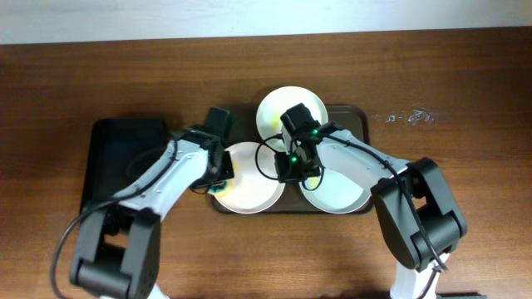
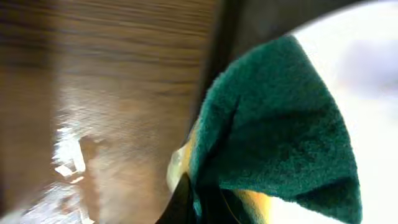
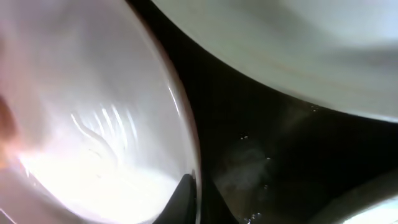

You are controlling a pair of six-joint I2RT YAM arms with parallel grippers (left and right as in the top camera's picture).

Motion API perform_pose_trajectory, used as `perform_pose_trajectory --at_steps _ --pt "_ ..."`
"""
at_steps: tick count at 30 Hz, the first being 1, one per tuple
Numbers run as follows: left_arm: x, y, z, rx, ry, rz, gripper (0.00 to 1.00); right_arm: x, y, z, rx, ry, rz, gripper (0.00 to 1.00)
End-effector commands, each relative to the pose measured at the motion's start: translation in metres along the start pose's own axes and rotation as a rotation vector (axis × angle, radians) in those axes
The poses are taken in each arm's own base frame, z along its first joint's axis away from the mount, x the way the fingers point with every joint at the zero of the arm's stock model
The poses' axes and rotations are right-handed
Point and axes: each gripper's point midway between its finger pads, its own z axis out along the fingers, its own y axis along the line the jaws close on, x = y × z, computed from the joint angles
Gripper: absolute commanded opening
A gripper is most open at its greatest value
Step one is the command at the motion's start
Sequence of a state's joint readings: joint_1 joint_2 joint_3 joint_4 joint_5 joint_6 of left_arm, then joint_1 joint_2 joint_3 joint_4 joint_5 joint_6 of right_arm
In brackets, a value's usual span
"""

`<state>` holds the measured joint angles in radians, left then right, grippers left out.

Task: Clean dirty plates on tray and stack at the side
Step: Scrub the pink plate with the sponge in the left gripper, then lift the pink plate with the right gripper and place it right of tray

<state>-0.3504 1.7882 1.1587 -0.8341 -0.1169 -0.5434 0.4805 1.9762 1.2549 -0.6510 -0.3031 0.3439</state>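
Three white plates lie in the brown tray [image 1: 356, 116] at the centre of the bench [image 1: 465, 75]: the 12 o'clock plate [image 1: 276, 112], the 8 o'clock plate [image 1: 249, 189] and the 4 o'clock plate [image 1: 342, 193]. A black tray [image 1: 125, 158] lies on the bench at 9 o'clock of the brown tray, near it.

My left fingers [image 1: 221, 174] are closed on a green-and-yellow sponge [image 1: 220, 190]. The sponge is moving at the 9 o'clock rim of the 8 o'clock plate and overlaps the tray edge. The left wrist view shows its green face against the white plate surface, with bare bench at 9 o'clock.

My right fingers [image 1: 293, 166] are at the 3 o'clock rim of the 8 o'clock plate, where the three plates come nearest each other. In the right wrist view that rim passes between my two fingertips, which are closed on it with only the rim between them. Dark tray floor shows at 3 o'clock of the rim
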Motion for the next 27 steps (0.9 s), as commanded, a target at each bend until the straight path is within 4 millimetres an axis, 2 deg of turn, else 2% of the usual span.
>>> perform_pose_trajectory --at_steps 1,2,4,5,6,9,12,16,17,18,22,25,26,27 --pt "-0.049 0.043 -0.088 -0.008 -0.303 -0.136 0.00 -0.001 -0.007 -0.011 0.050 -0.020 -0.013 0.04" --pt "-0.050 0.046 -0.109 0.034 -0.347 -0.152 0.00 -0.006 -0.001 -0.023 0.043 -0.039 -0.029 0.04" --pt "-0.046 0.058 -0.151 0.137 -0.420 -0.205 0.00 -0.018 0.017 -0.063 0.053 -0.092 -0.090 0.04" --pt "-0.042 0.069 -0.164 0.156 -0.438 -0.233 0.00 -0.022 0.022 -0.078 0.085 -0.116 -0.107 0.04" --pt "-0.033 0.086 -0.173 0.143 -0.441 -0.268 0.00 -0.029 0.032 -0.107 0.170 -0.157 -0.161 0.04" --pt "-0.010 0.131 -0.174 0.063 -0.388 -0.374 0.00 -0.042 0.052 -0.176 0.455 -0.297 -0.265 0.04" --pt "0.004 0.164 -0.167 -0.017 -0.329 -0.436 0.00 -0.048 0.073 -0.230 0.725 -0.481 -0.361 0.04" --pt "0.004 0.167 -0.167 -0.019 -0.326 -0.449 0.00 -0.049 0.088 -0.278 1.071 -0.656 -0.487 0.04" --pt "0.004 0.167 -0.167 -0.019 -0.326 -0.449 0.00 -0.048 0.096 -0.302 1.224 -0.714 -0.542 0.04" --pt "0.004 0.167 -0.167 -0.019 -0.326 -0.449 0.00 -0.048 0.102 -0.314 1.296 -0.747 -0.564 0.04" --pt "0.004 0.168 -0.166 -0.020 -0.325 -0.449 0.00 -0.040 0.138 -0.349 1.498 -0.851 -0.608 0.04" --pt "0.004 0.168 -0.166 -0.020 -0.326 -0.449 0.00 -0.038 0.148 -0.348 1.456 -0.911 -0.577 0.04" --pt "0.004 0.168 -0.166 -0.020 -0.326 -0.449 0.00 -0.041 0.145 -0.336 1.332 -0.955 -0.517 0.04" --pt "0.004 0.168 -0.166 -0.021 -0.326 -0.448 0.00 -0.047 0.130 -0.290 1.064 -0.869 -0.451 0.04"
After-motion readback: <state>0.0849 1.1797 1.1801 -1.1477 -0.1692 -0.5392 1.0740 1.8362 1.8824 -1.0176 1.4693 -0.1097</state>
